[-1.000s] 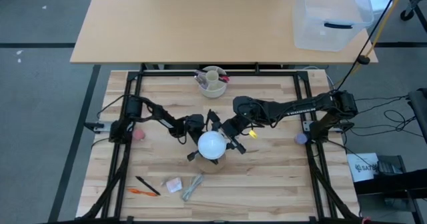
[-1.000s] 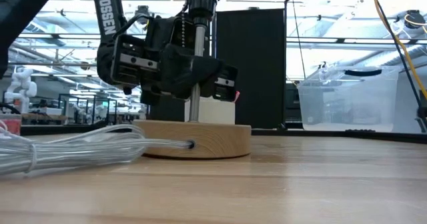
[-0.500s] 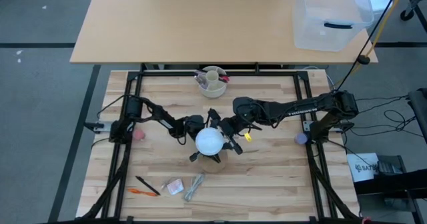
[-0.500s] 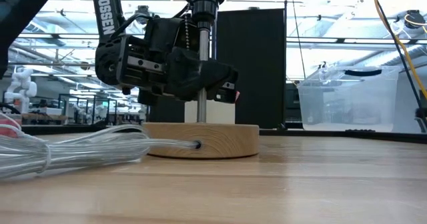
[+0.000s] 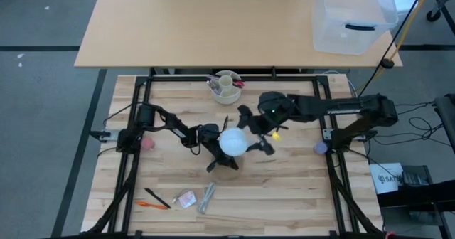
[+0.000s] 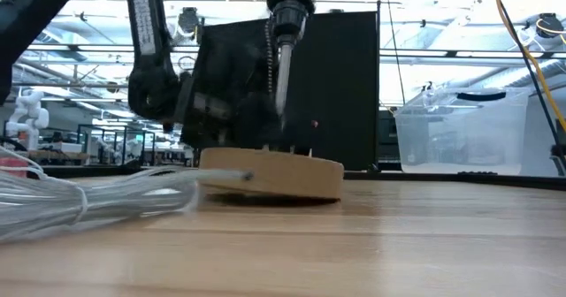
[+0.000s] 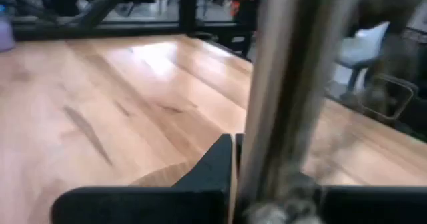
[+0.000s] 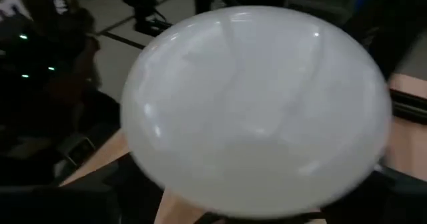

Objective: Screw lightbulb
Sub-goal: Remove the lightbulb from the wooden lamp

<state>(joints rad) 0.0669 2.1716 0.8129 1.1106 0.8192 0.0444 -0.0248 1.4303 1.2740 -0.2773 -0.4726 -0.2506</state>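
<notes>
High view: lightbulb (image 5: 232, 141) between spread right gripper (image 5: 254, 130) fingers.

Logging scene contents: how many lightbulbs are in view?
1. The lightbulb sits mid-table atop the lamp base, between the two arms; it fills the right wrist view. None other shows, though the cup could hide small items.

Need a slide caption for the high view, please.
Left pincer shut on the lamp stem while the right pincer flanks the lightbulb.

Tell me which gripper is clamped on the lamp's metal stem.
The left gripper, shut on the metal stem; the right gripper sits beside the lightbulb instead.
</notes>
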